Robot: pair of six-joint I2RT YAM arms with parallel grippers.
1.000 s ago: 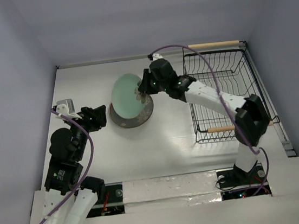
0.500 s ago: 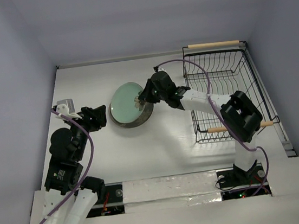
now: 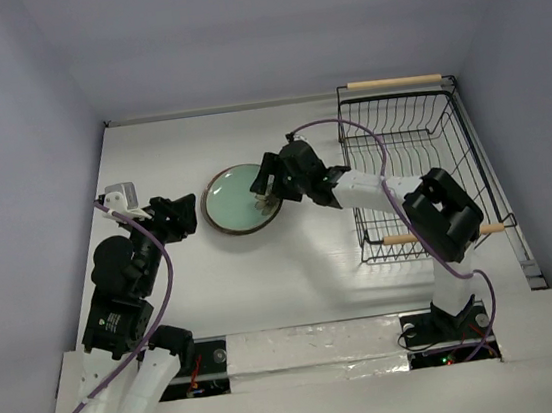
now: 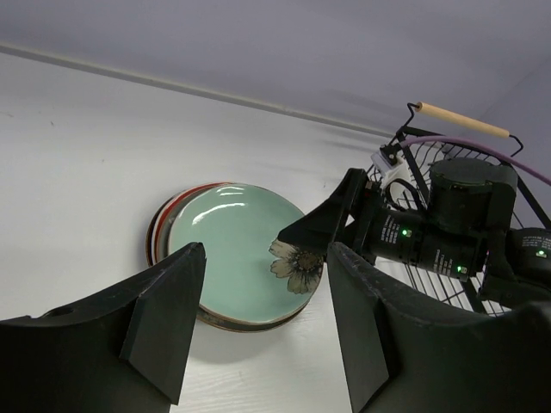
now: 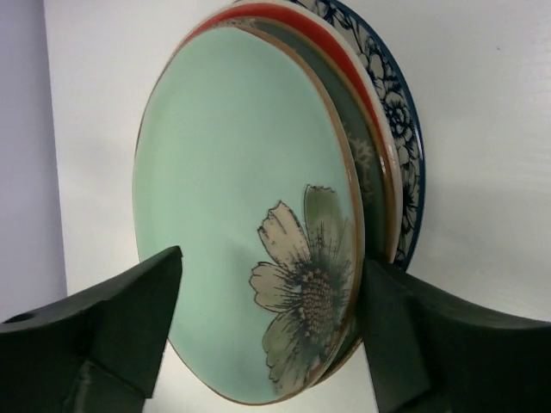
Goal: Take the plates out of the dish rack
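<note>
A pale mint green plate (image 3: 234, 193) with a brown flower lies flat on top of a stack of plates left of centre. Under it the right wrist view shows a dark plate (image 5: 368, 176), a red-rimmed one (image 5: 258, 10) and a blue floral one (image 5: 406, 146). My right gripper (image 3: 265, 184) is open at the stack's right rim, its jaws straddling the mint plate's flower edge (image 5: 274, 262) without clamping it. My left gripper (image 3: 183, 216) hovers open and empty just left of the stack, looking across the mint plate (image 4: 237, 241). The black wire dish rack (image 3: 450, 145) holds no plates that I can see.
The rack stands at the right side of the table, with one wooden handle at the back (image 3: 394, 81) and one at the front (image 3: 401, 238). The right arm's purple cable (image 3: 347, 127) arches over the rack's left wall. Walls enclose the table at the left and the back.
The mint plate, tilted up in the right gripper a second ago, has come down flat onto the stack. The right jaws have opened off it. The left arm has not moved.
</note>
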